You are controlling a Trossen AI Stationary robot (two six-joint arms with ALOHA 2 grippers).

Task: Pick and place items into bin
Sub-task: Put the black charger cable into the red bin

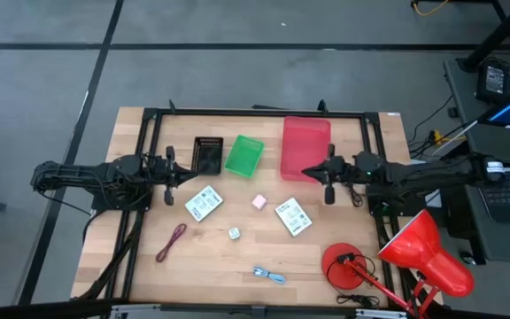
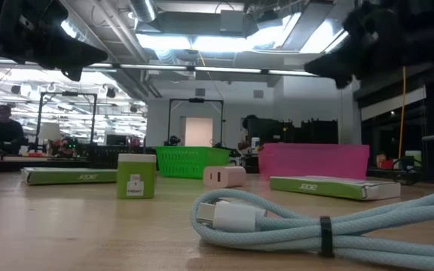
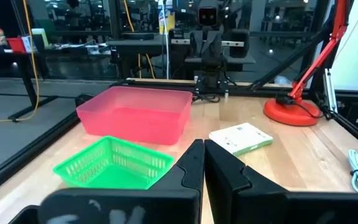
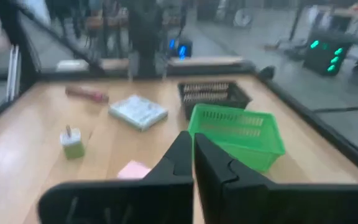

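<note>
In the high view the items lie loose on the wooden table: two white printed packets (image 1: pixel 204 205) (image 1: pixel 293 217), a pink cube (image 1: pixel 258 201), a pale die (image 1: pixel 235 233), a red and black cord (image 1: pixel 172 242) and a blue-white cable (image 1: pixel 268 275). My left gripper (image 1: pixel 195 175) hovers beside the black basket, shut and empty. My right gripper (image 1: pixel 307 171) hovers at the near end of the pink bin (image 1: pixel 305 146), also shut and empty. The wrist views show both pairs of fingers closed together, the left gripper (image 3: pixel 204 163) and the right gripper (image 4: pixel 192 155).
A green basket (image 1: pixel 243 154) and a black basket (image 1: pixel 207 155) stand left of the pink bin at the table's far side. A red desk lamp (image 1: pixel 419 252) occupies the near right corner. A black frame (image 1: pixel 255 112) borders the table.
</note>
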